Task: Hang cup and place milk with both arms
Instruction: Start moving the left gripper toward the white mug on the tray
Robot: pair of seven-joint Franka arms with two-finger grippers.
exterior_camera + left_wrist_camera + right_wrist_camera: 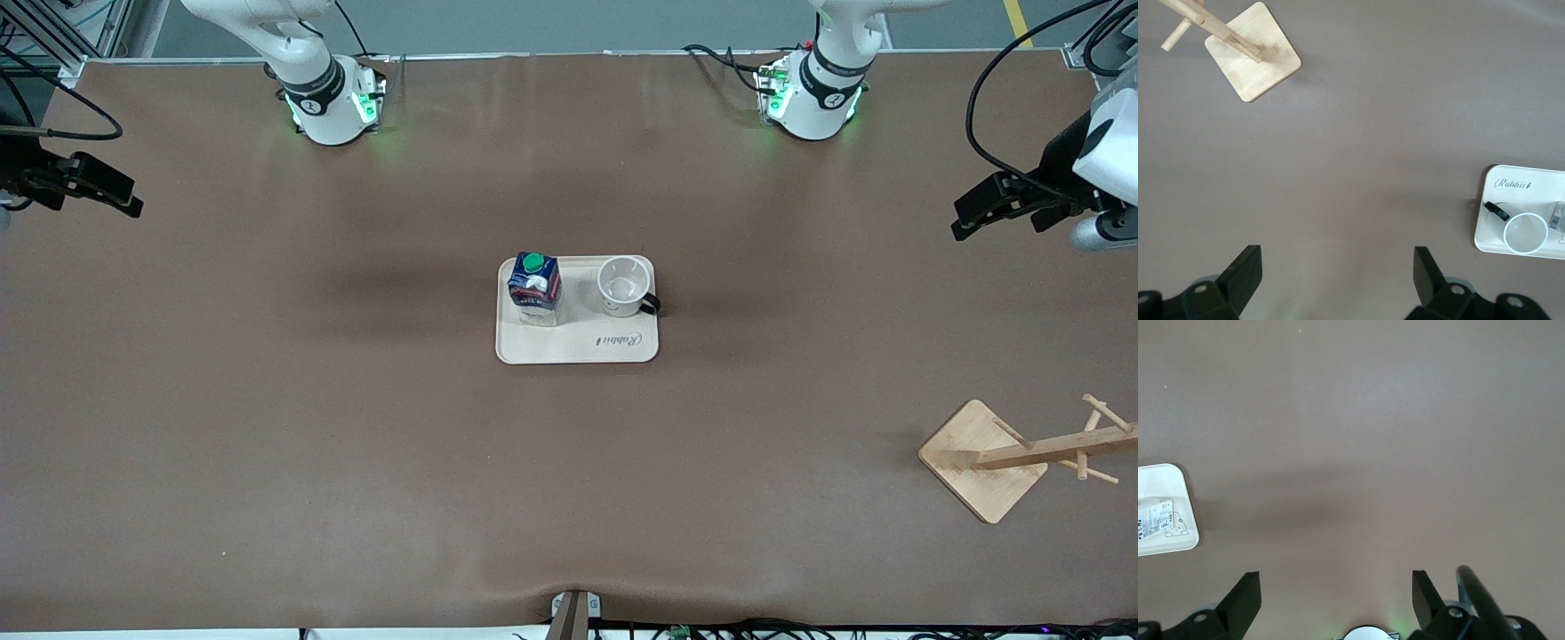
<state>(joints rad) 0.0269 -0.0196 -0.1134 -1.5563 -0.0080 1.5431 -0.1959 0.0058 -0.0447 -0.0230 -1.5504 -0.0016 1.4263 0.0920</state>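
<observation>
White smiley cup [621,285] upright on tray [578,348], handle toward left arm's end; blue milk [534,289] carton, green cap, upright beside it. Not touching.

The front view looks down from high, across the brown table [356,444], toward the two arm bases at its top edge, and it takes in the whole surface. Each wrist view looks straight down at the table from well above it. The left wrist view shares with the front view the wooden rack [1251,60] [987,458], the cream tray [1511,180] [578,351] and the cup [1525,233] [622,286]. The right wrist view shares only one end of the tray [1165,477], part of the milk [1157,519] [534,289] and part of an arm base.
</observation>
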